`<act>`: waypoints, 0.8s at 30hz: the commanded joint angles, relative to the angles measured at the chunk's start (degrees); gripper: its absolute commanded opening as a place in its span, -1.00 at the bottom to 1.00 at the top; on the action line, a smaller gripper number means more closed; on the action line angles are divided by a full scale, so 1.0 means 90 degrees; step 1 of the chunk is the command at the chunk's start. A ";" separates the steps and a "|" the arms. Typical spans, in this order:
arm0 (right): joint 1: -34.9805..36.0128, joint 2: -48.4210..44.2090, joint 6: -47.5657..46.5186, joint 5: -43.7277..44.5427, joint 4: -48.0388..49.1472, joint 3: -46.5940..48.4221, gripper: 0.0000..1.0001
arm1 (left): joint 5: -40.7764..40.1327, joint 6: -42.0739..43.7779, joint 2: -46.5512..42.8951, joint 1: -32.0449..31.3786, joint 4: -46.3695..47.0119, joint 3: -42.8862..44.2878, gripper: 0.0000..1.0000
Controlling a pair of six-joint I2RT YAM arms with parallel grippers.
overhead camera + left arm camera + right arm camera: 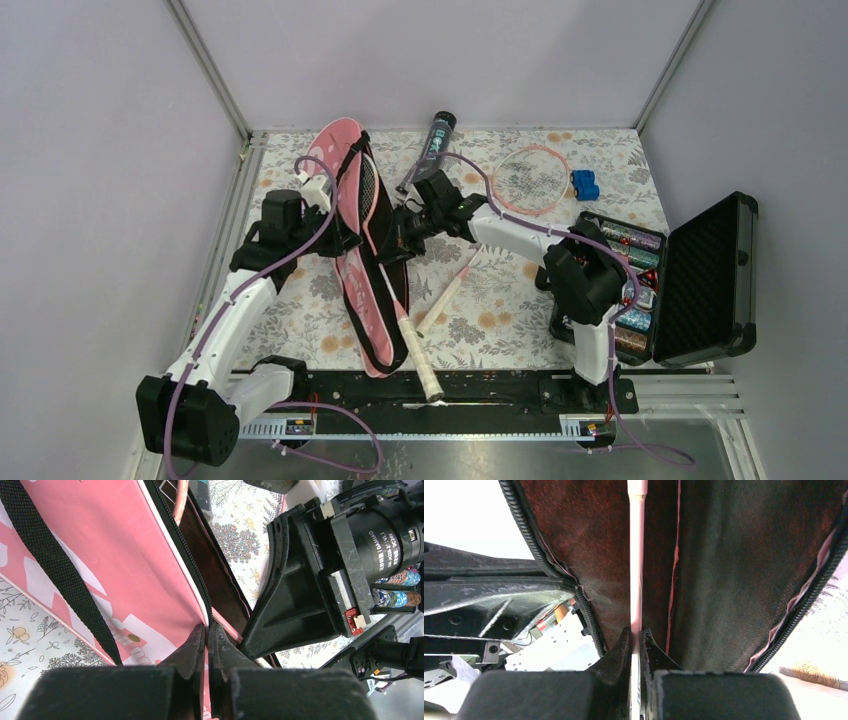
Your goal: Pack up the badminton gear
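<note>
The long pink bag [352,270] lies at the table's centre-left with its zip open. My left gripper [338,218] is shut on the upper flap's zip edge [200,605] and holds it up; its jaws [206,630] pinch the pink panel. One racket sits partly in the bag, its cream handle [420,362] sticking out at the near end. My right gripper [402,238] is shut on this racket's thin shaft [636,555], which runs into the bag's dark inside [724,580]. A second racket lies on the table, head [530,180] far right, handle [442,298] nearer. The black tube [432,145] lies at the back.
An open black case [700,280] of patterned rolls stands at the right, close to the right arm's base. A small blue toy [585,185] sits beside the loose racket's head. The right gripper's body [325,570] hangs close beside the left jaws.
</note>
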 commanded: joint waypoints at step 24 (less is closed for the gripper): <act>-0.0001 0.1719 0.0028 0.1865 0.2353 0.1966 -1.00 | 0.0580 -0.1478 -0.0637 0.0020 -0.0286 0.0101 -1.00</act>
